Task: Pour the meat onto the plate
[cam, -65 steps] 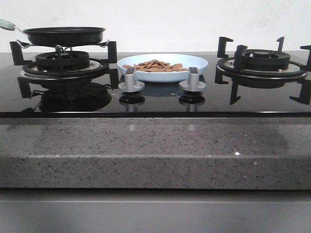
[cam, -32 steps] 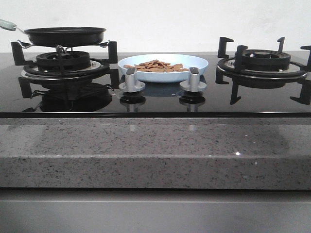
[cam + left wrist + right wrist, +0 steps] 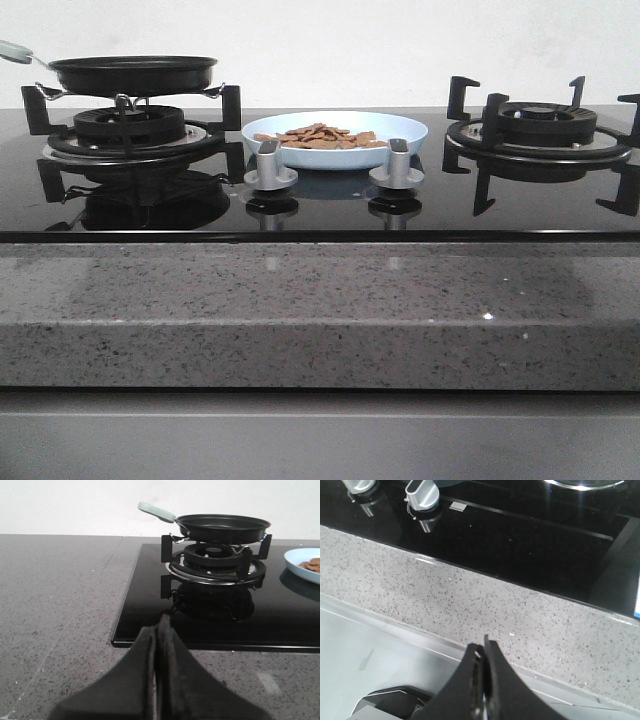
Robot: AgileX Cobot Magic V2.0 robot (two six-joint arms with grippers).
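The shallow round pale-blue plate [image 3: 335, 140] sits on the glossy black glass hob [image 3: 320, 205], at the middle between the two burners and just behind the pair of silver control knobs [image 3: 271, 165]. On it lies the meat [image 3: 318, 136], a low loose heap of small thin orange-brown slices with ragged edges, spread across the middle and left of the dish and lying inside its raised rim. In the left wrist view only the plate's near edge [image 3: 301, 564] shows, with a few brown slices [image 3: 313, 564] on it.

The black frying pan with a pale green handle [image 3: 133, 72] rests level on the black iron grate of the left burner [image 3: 130, 125], its handle pointing away from the plate. The right burner's grate [image 3: 540, 130] carries nothing.

The left tool [image 3: 157, 625] hangs low over the speckled grey stone counter [image 3: 55, 605], just short of the hob's front edge, its two dark fingers pressed together with nothing between them. The right tool [image 3: 482, 652] hovers above the counter's front lip, near the knobs [image 3: 421, 495], its fingers likewise closed together and empty.
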